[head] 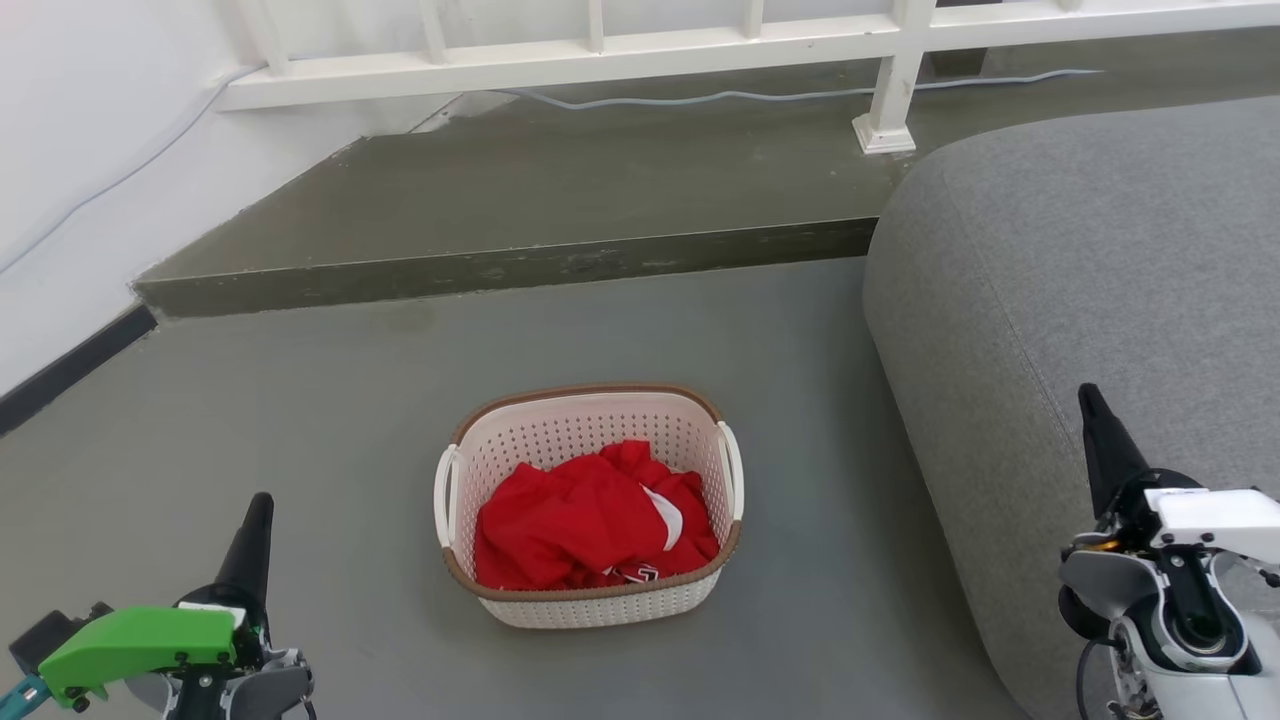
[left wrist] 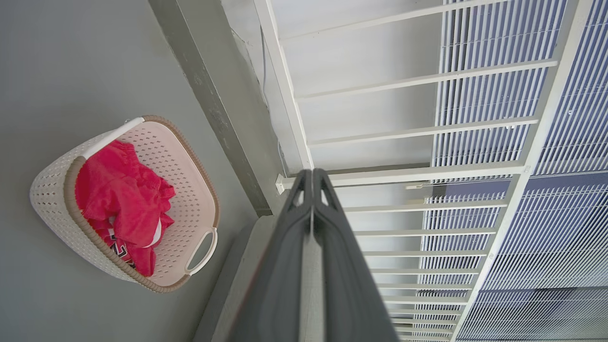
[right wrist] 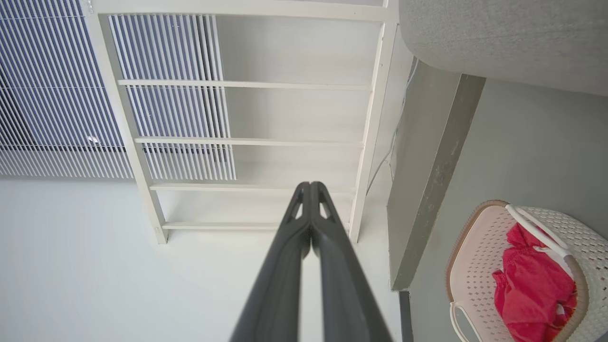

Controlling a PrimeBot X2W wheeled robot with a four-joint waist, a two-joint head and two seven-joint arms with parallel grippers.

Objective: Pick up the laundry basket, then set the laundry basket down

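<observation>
**Hovering both grippers, basket on floor**

I see the laundry basket (head: pixel 600 605) sitting upright on the grey floor (head: pixel 300 400), mid head view, red clothing (head: pixel 580 520) inside, grey sofa (head: pixel 1080 250) near its right side. My left gripper (head: pixel 262 505) is low left and my right gripper (head: pixel 1090 400) low right, both well apart from the basket. Jaws on both pressed together, empty.

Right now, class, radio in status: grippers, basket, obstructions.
Left gripper shut, empty; right gripper shut, empty. Laundry basket on floor, untouched, red garment inside. Grey sofa close by.
</observation>
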